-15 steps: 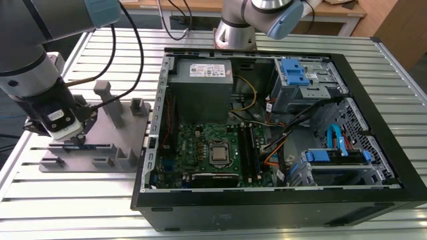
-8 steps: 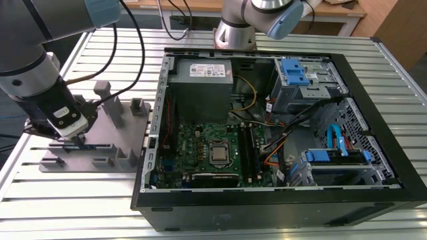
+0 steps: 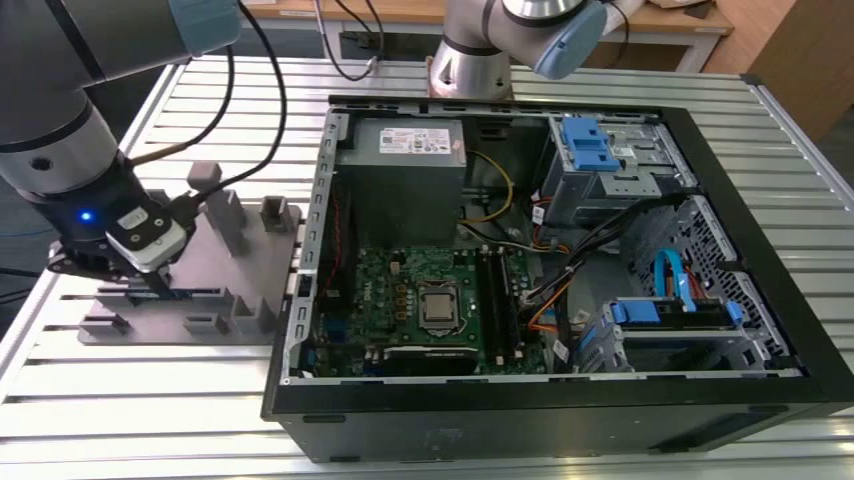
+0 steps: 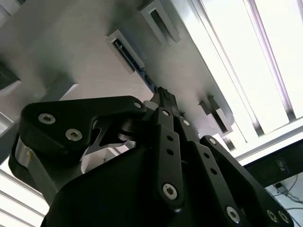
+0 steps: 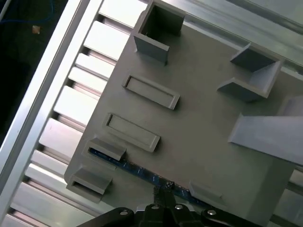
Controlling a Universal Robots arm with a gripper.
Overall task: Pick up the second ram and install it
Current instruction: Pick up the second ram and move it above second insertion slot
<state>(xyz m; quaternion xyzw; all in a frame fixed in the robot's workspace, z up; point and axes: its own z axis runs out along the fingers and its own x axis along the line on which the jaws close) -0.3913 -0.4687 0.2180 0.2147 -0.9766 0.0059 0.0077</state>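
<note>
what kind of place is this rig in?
Likely a robotics lab bench for PC assembly: open computer case on a slatted aluminium table, grey fixture holding the second ram, gripper closed on it.

Inspector: What was obscured on the second ram point(image 5: 135, 169) in the first wrist view?
Examiner: Only its upper edge and a strip of its face showed. The grey fixture point(image 5: 203, 127) hid the board's ends, and the gripper point(image 5: 163, 190) covered its middle. Grip undetermined.
Inspector: And the exterior view?
Examiner: Ram detail was too small to tell. The arm point(image 3: 54, 130) ran off the frame.
</note>
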